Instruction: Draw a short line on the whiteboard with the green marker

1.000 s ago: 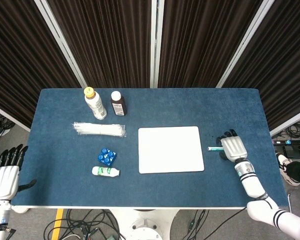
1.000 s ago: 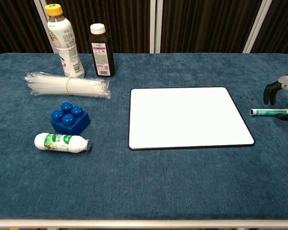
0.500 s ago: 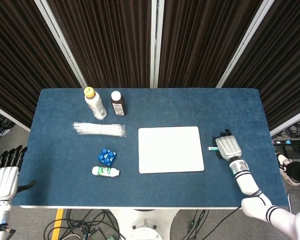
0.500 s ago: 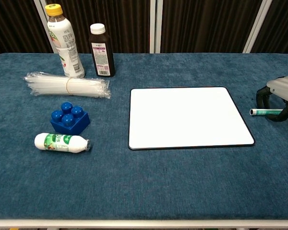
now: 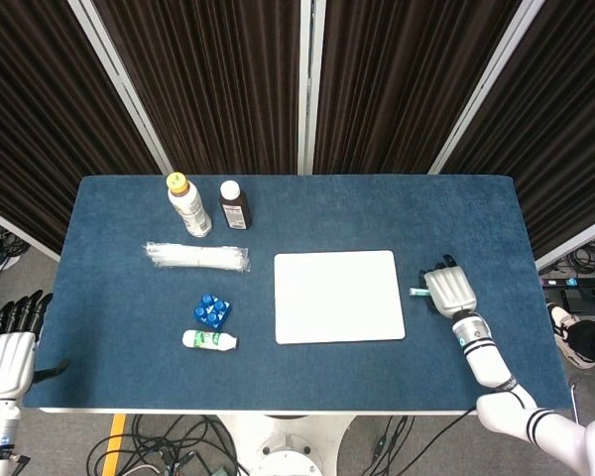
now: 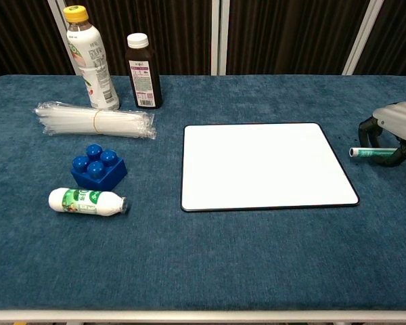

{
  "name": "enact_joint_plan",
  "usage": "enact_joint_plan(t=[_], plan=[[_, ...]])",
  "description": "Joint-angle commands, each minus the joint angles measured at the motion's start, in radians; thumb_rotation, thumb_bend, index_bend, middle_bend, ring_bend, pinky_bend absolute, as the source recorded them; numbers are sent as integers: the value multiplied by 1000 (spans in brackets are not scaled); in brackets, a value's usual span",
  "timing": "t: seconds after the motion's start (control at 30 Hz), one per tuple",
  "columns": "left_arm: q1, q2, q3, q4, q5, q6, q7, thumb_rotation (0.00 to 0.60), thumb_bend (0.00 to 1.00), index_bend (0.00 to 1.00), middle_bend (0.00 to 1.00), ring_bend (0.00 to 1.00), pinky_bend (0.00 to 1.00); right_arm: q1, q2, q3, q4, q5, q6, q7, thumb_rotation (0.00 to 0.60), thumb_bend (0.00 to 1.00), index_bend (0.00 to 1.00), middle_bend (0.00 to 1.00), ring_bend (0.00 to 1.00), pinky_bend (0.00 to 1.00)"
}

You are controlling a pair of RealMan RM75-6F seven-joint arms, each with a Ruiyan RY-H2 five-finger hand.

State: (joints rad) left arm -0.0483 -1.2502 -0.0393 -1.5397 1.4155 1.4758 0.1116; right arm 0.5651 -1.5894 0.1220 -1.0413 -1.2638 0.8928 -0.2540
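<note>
The white whiteboard [image 5: 338,296] [image 6: 265,164] lies flat at the middle of the blue table. Just past its right edge is the green marker [image 5: 416,292] [image 6: 365,152], lying sideways with its white back end toward the board. My right hand [image 5: 451,291] [image 6: 399,118] sits over the marker, fingers curled around its barrel, gripping it low over the cloth. Only the marker's back end and part of its barrel show; the rest is hidden under the hand. My left hand [image 5: 5,357] hangs off the table's front left corner, fingers spread, holding nothing.
On the left half stand a yellow-capped bottle [image 6: 91,57] and a dark bottle [image 6: 143,71], with a bundle of clear straws [image 6: 95,121], a blue brick [image 6: 98,166] and a small white-green bottle [image 6: 86,202] nearer the front.
My right hand has slid left over the marker and closed its fingers around it. The marker has shifted slightly left and up. The left hand has barely moved.
</note>
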Motion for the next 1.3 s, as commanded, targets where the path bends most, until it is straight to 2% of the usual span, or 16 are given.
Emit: enact_joint_plan(t=[0.03, 0.13, 0.2, 0.33, 0.47, 0.63, 0.87, 1.07, 1.3], plan=[[-1, 1, 0, 0, 5, 0, -2, 600, 0, 55, 0, 0, 0, 3, 82, 18, -166, -41, 39, 71, 600, 349, 674, 599, 347, 168], [-2, 4, 0, -3, 9, 1, -7, 600, 0, 55, 0, 0, 0, 25, 127, 45, -290, -47, 3, 188, 600, 359, 693, 611, 361, 190], [0, 4, 0, -2, 10, 4, -11, 600, 0, 56, 0, 0, 0, 55, 138, 75, -363, -33, -57, 313, 600, 370, 700, 614, 363, 197], [7, 7, 4, -1, 9, 9, -19, 600, 0, 56, 0, 0, 0, 111, 92, 129, -391, 4, -149, 501, 600, 381, 708, 613, 363, 199], [17, 9, 9, 2, 8, 16, -29, 600, 0, 55, 0, 0, 0, 154, -12, 185, -335, 40, -169, 637, 600, 386, 709, 612, 362, 199], [26, 9, 11, 8, 4, 18, -42, 600, 0, 56, 0, 0, 0, 196, -133, 220, -244, 49, -168, 744, 600, 386, 711, 609, 347, 200], [34, 5, 13, 23, 5, 21, -63, 600, 0, 56, 0, 0, 0, 210, -295, 214, -64, 27, -95, 818, 600, 392, 704, 600, 331, 199], [33, 1, 13, 38, 5, 13, -78, 600, 0, 56, 0, 0, 0, 211, -354, 210, 26, -4, -57, 900, 600, 392, 703, 600, 331, 193], [30, -5, 10, 52, 8, 9, -92, 600, 0, 55, 0, 0, 0, 225, -417, 205, 106, -15, -43, 930, 600, 392, 703, 600, 331, 188]])
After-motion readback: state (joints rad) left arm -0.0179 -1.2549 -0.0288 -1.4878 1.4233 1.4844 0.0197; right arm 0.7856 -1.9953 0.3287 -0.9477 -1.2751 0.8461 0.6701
